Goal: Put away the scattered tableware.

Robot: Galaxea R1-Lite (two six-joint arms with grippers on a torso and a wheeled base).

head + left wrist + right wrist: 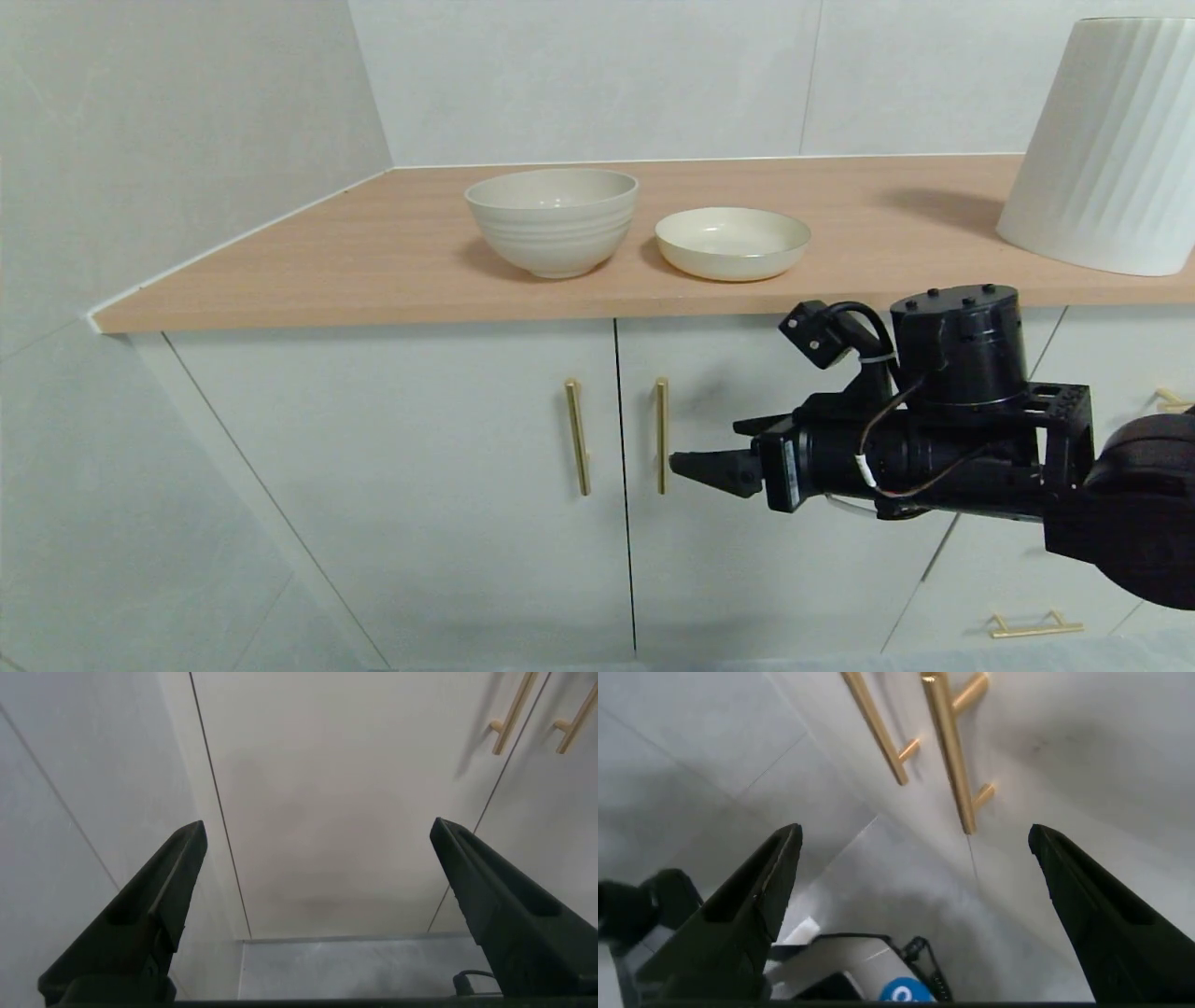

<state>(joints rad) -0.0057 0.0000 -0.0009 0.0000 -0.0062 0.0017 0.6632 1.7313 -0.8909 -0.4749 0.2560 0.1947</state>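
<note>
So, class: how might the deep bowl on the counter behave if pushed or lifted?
The deep bowl looks glazed, so probably slippery and breakable. Its narrow foot under a wide rim suggests it may tip if pushed high.

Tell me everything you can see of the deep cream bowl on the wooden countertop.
The deep cream bowl looks like glazed ceramic: round, with faint raised bands around its outer wall and a narrow foot. It stands upright on the wooden countertop, just left of a shallow cream dish, with a small gap between them. The part of its inside that shows looks empty. Only the countertop touches it.
</note>
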